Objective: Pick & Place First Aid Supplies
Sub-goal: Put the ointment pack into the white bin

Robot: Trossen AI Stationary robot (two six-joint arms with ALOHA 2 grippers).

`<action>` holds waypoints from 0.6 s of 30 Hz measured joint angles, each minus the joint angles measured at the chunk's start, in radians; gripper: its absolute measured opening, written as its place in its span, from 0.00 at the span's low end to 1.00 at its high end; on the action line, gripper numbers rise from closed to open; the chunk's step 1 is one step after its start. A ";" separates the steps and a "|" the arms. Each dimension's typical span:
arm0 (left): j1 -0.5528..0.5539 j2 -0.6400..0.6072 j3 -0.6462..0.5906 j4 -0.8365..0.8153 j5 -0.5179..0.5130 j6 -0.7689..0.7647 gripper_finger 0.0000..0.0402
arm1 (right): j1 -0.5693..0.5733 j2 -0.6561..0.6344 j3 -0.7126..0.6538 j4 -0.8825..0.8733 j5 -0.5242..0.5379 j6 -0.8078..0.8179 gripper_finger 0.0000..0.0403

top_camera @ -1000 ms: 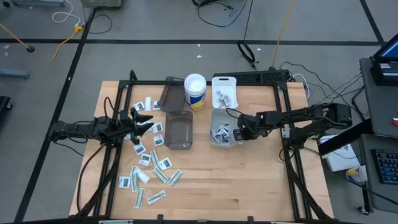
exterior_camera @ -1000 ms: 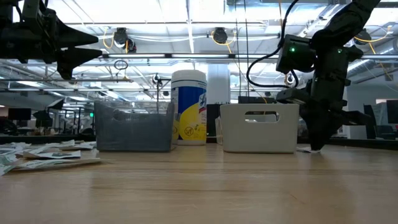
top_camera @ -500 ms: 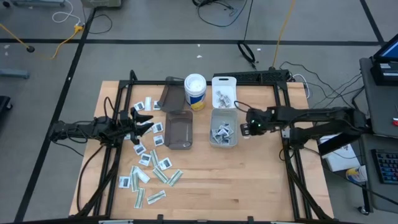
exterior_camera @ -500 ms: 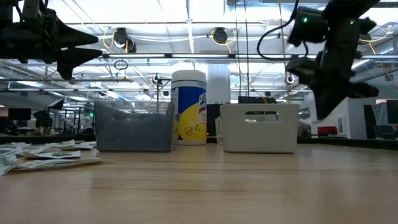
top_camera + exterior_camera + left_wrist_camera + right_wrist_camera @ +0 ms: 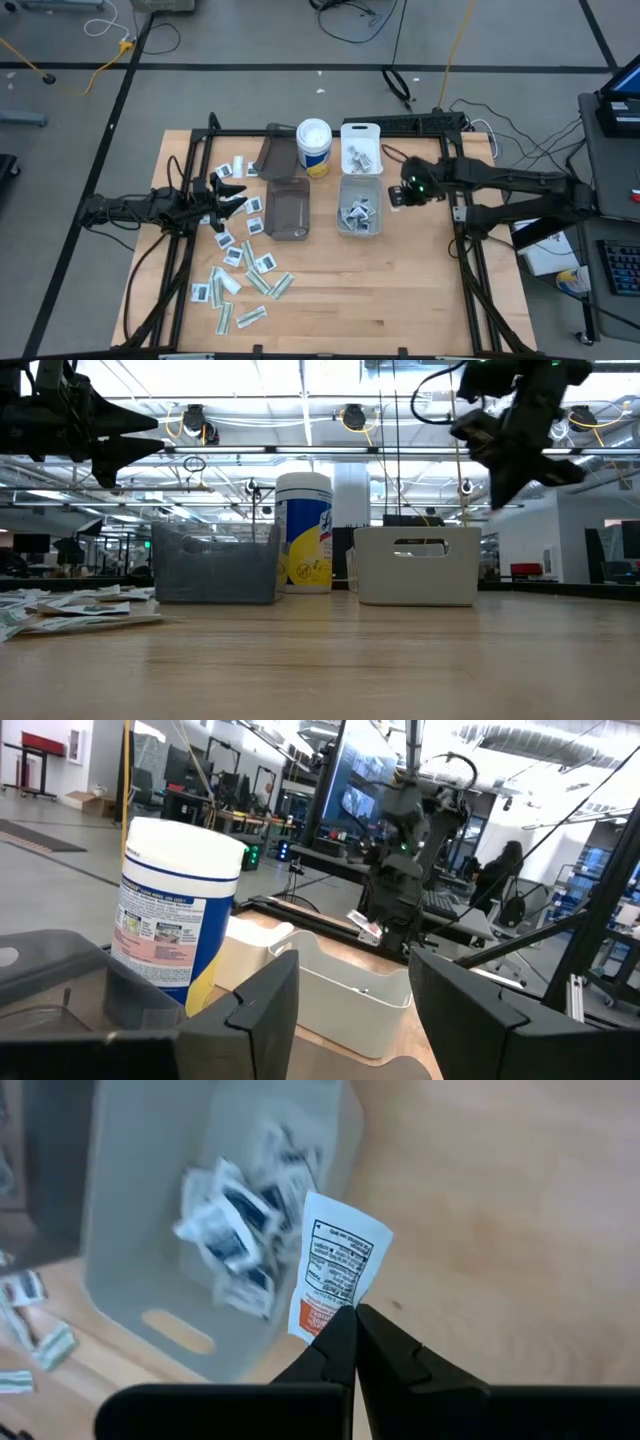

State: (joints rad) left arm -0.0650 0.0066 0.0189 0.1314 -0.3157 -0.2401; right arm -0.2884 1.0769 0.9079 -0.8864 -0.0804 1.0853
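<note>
My right gripper (image 5: 398, 194) hovers just right of the pale bin (image 5: 376, 228), shut on a small white packet with orange and dark print (image 5: 337, 1262). That bin holds several white packets with dark print (image 5: 232, 1230). More packets and pale green strips (image 5: 240, 272) lie flat on the table's left part. My left gripper (image 5: 232, 196) is open and raised above those packets, left of the smoky bin (image 5: 288, 210). In the left wrist view its fingers (image 5: 265, 1010) frame the right arm with its packet (image 5: 365, 924) farther off. My right gripper pinches the orange-printed packet at one narrow end (image 5: 322, 1320), between the two fingertips (image 5: 372, 1338). The packet is lifted clear of the table. It sticks out beyond the fingertips, slightly curled, with the bin and the bare wood behind it.
A second white bin with packets (image 5: 361, 148) stands at the far side, next to a white and blue wipes canister (image 5: 314, 146) and a dark lid (image 5: 273, 152). Black frame rails (image 5: 460, 200) run along both table sides. Bare wood (image 5: 400, 290) lies at the near right.
My right gripper has risen from table height beside the pale bin's right wall and shifted a little toward the far edge. It has stayed shut, and the small packet has come up with it, clear of the table.
</note>
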 joint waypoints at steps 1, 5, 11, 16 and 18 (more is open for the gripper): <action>0.000 0.000 0.000 0.000 0.000 0.000 0.49 | -0.022 0.016 0.019 -0.001 -0.009 -0.022 0.00; 0.000 0.000 0.000 0.000 0.000 0.000 0.49 | -0.119 0.095 0.101 -0.001 -0.039 -0.124 0.00; 0.000 0.000 0.000 0.000 0.000 0.000 0.49 | -0.276 0.267 0.264 -0.001 -0.128 -0.288 0.00; 0.000 0.000 0.000 0.000 0.000 0.000 0.49 | -0.368 0.420 0.435 -0.001 -0.162 -0.384 0.00; 0.000 0.000 0.000 0.000 0.000 0.000 0.49 | -0.395 0.476 0.503 -0.001 -0.183 -0.409 0.00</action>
State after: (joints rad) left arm -0.0650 0.0063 0.0189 0.1314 -0.3157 -0.2405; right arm -0.6831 1.5528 1.4109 -0.8871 -0.2632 0.6762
